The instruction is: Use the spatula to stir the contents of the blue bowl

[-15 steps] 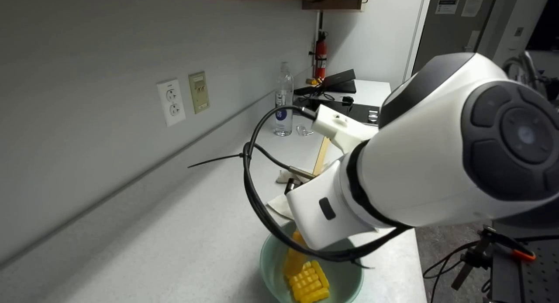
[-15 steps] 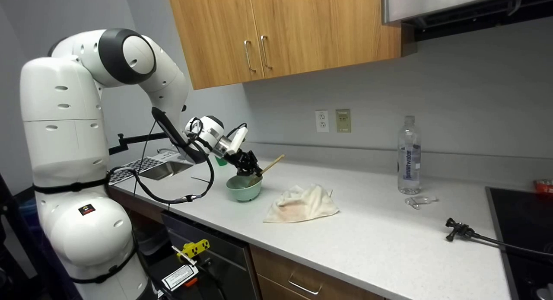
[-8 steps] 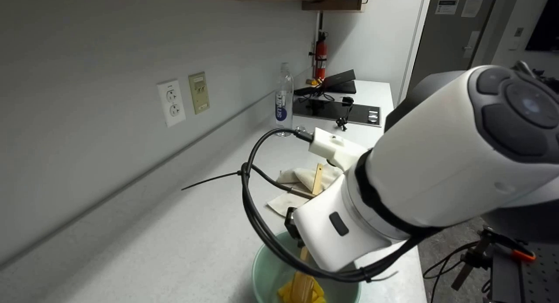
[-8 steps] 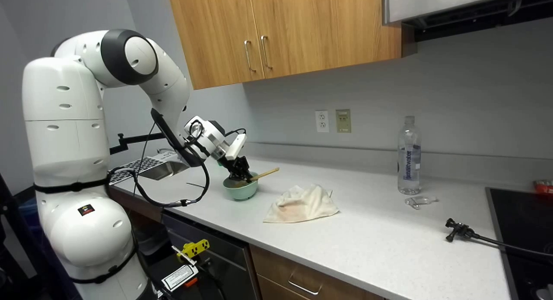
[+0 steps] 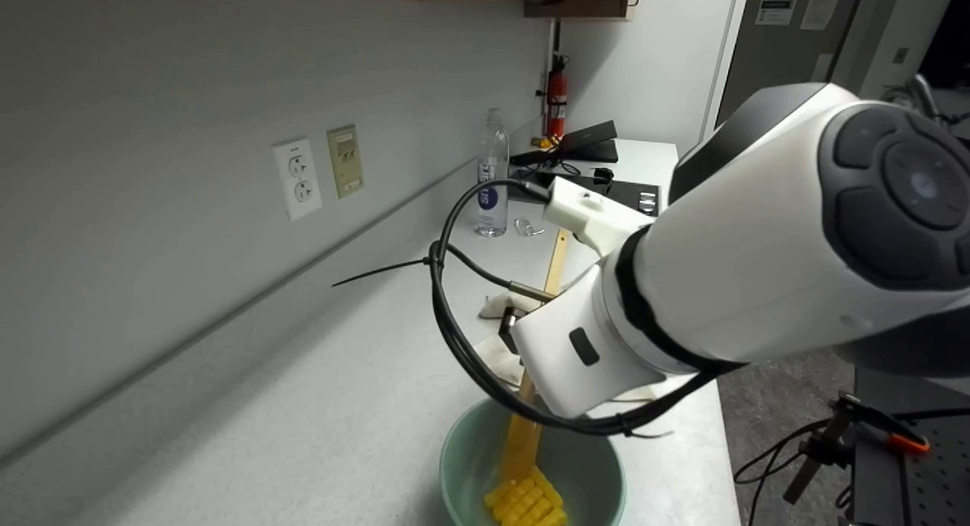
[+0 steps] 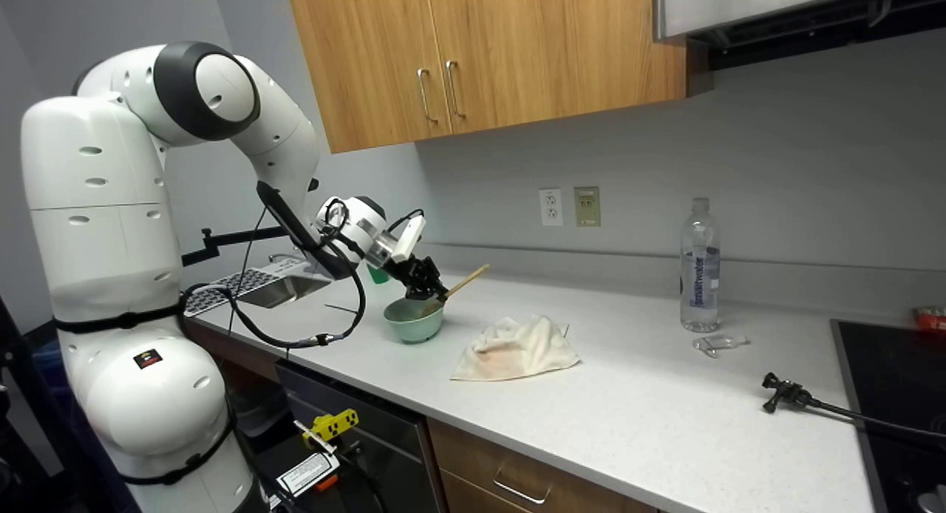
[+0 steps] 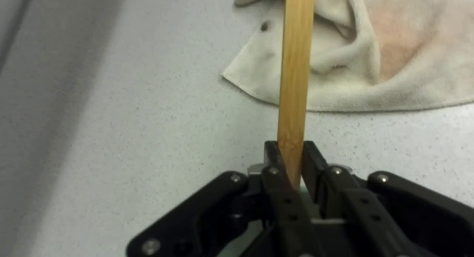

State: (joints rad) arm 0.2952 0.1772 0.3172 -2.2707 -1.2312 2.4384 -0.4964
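Spatula (image 7: 296, 75): long axis tilted; blade points down into bowl (image 5: 591, 473), handle slants up past the rim toward cloth (image 6: 517, 350). Gripper (image 7: 291, 153): drawn together, handle pinched between fingertips. Block (image 5: 527, 503), yellow, ridged: in bowl, at blade's end; contact unclear. Cloth, beige: lies crumpled on counter (image 6: 628, 402). Bottle (image 6: 700, 276): stands well apart.

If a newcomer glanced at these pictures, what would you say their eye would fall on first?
Probably the big white robot arm, towering at the left of an exterior view. Next, perhaps, the bright yellow ridged block inside the pale green bowl, where the spatula also reaches in. In the wrist view, the spatula's handle stands out, clamped in the black gripper and crossing in front of a beige cloth.
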